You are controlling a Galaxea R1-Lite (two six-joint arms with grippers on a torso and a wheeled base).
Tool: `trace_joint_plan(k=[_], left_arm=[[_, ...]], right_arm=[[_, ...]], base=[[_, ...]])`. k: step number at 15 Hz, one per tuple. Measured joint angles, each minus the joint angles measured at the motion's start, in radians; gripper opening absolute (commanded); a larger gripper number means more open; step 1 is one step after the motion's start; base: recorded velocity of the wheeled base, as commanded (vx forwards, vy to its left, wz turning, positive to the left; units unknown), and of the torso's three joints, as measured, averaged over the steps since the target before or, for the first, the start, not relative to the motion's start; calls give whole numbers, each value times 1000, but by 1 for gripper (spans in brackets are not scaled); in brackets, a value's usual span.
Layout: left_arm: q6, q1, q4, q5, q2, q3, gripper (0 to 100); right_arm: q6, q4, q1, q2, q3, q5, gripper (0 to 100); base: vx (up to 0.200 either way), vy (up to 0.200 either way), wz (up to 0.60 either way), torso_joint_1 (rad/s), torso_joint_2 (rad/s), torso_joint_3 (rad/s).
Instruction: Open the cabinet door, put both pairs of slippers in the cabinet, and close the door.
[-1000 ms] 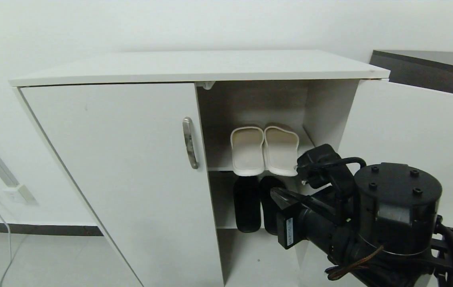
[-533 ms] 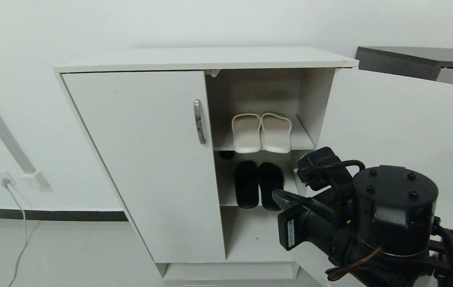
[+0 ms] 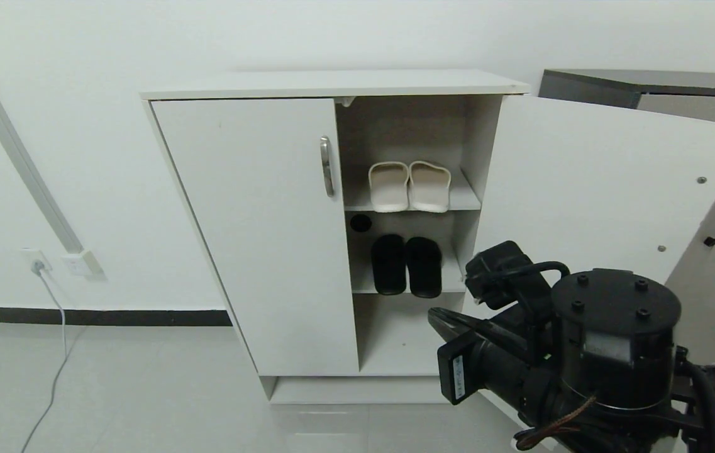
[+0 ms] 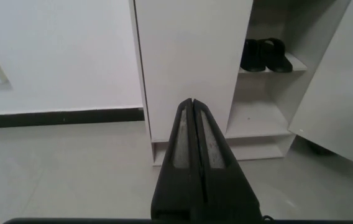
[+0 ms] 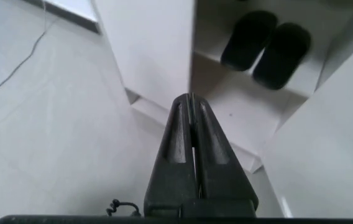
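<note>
Both grippers are doing nothing right now. The right gripper [image 5: 191,104] has its fingers pressed flat together with nothing in them, low down in front of the open side of the cabinet [image 3: 332,82], and the left gripper [image 4: 191,109] is the same, closed up, empty and hanging over the floor [image 4: 71,168]. The black slippers [image 3: 406,265] sit side by side on the middle shelf and the white slippers [image 3: 409,185] on the shelf above, so I'd say the loading is done. The only job left looks like shutting the door [image 3: 590,189], which stands swung wide to the right. The left door [image 3: 256,233] is closed. Next move probably means getting the right arm round behind the door's far edge and pushing it home without clipping the shelves.
</note>
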Motion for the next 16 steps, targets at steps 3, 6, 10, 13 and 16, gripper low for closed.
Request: trace_joint_plan(k=[3, 6, 10, 13, 16], left_arm=[[-2, 0, 0, 0, 0, 0, 0], [-5, 0, 0, 0, 0, 0, 0], [-5, 0, 0, 0, 0, 0, 0], [-5, 0, 0, 0, 0, 0, 0], [-4, 0, 0, 0, 0, 0, 0]], right_arm=[[0, 0, -12, 1, 7, 3, 0], [0, 0, -11, 2, 7, 4, 0], [-1, 0, -12, 3, 9, 4, 0], [-1, 0, -13, 3, 14, 4, 0], [0, 0, -12, 10, 16, 4, 0]], base=[[0, 0, 0, 0, 0, 0], [0, 0, 0, 0, 0, 0], [0, 0, 0, 0, 0, 0], [0, 0, 0, 0, 0, 0], [0, 0, 0, 0, 0, 0]])
